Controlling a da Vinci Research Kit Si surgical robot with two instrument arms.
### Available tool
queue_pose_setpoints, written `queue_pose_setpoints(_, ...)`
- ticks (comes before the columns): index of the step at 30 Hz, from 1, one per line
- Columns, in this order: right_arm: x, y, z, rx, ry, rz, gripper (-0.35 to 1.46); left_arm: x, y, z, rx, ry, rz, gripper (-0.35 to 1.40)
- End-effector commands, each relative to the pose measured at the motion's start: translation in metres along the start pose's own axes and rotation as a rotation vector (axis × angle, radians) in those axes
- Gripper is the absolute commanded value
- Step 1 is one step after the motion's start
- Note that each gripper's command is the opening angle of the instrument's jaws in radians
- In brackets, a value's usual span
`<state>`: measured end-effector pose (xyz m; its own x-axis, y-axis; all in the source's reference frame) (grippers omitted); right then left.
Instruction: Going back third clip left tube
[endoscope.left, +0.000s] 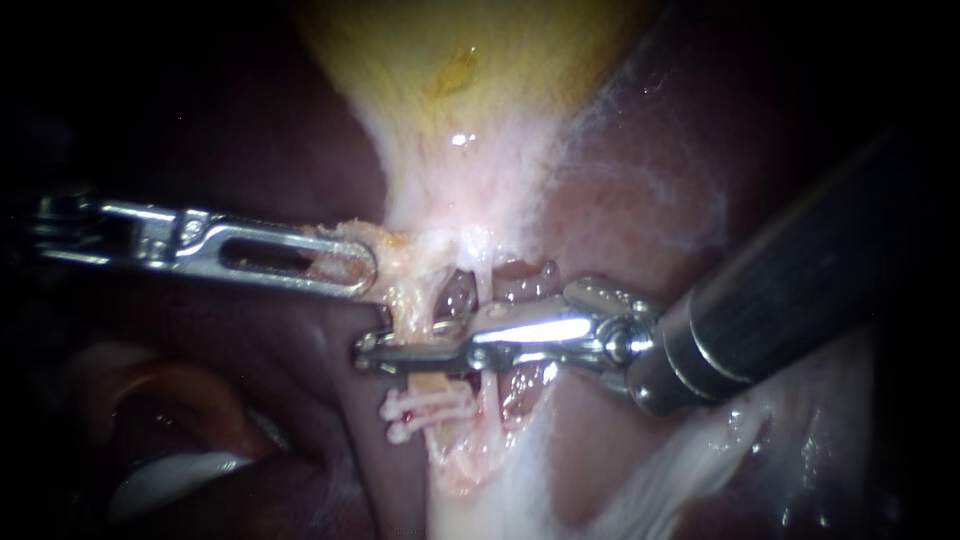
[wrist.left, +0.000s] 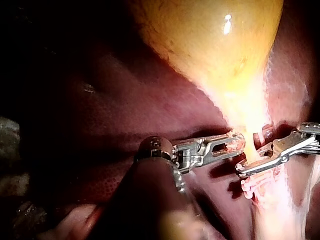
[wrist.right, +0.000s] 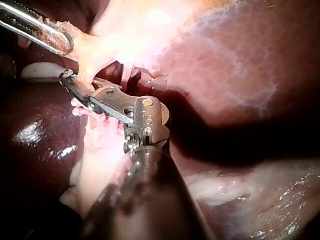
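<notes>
Gallbladder (endoscope.left: 470, 60) mustard yellow; liver (endoscope.left: 650, 190) dark maroon, whitish veil patches; neck tissue (endoscope.left: 470, 190) pale pink-white; left instrument (endoscope.left: 360, 268) bright silver; right instrument (endoscope.left: 368, 352) silver tip, dark grey shaft

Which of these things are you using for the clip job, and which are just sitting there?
For the job:
right instrument
left tube
white clips
left instrument, gripping tissue

Just there:
gallbladder
liver

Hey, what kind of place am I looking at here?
Likely a surgical field, seen close up: a yellow gallbladder on dark red liver, pale clips on a tube below it, and two slender instruments, the left instrument gripping tissue, the right instrument across the tube.
</notes>
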<state>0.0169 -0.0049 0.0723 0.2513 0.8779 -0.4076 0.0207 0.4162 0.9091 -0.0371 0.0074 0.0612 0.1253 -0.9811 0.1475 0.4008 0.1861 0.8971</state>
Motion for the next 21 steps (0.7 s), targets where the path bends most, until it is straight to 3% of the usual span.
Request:
queue_pose_setpoints(1,0.0000,0.0000,-0.0001,0.000,0.000,0.001,-0.35,0.0000,0.0000,0.0000,0.000,0.000,0.000,-0.35)
queue_pose_setpoints(5,0.0001,0.0000,-0.0001,-0.002,0.002,-0.005,-0.35,0.0000,0.0000,0.0000,0.000,0.000,0.000,-0.35)
queue_pose_setpoints(8,0.0005,-0.0004,-0.0002,0.001,-0.001,-0.061,-0.35,0.0001,0.0000,0.0000,0.000,0.000,0.001,-0.35)
queue_pose_setpoints(12,0.0004,-0.0013,-0.0002,-0.015,0.032,-0.228,0.32,0.0002,0.0001,0.0001,-0.001,-0.001,0.001,-0.35)
queue_pose_setpoints(14,0.0004,-0.0015,0.0001,-0.016,0.028,-0.286,0.43,0.0002,0.0001,0.0001,-0.001,-0.001,0.001,-0.35)
queue_pose_setpoints(21,0.0005,-0.0012,0.0001,-0.064,0.041,-0.380,0.50,0.0002,0.0001,0.0001,-0.001,-0.001,0.001,-0.35)
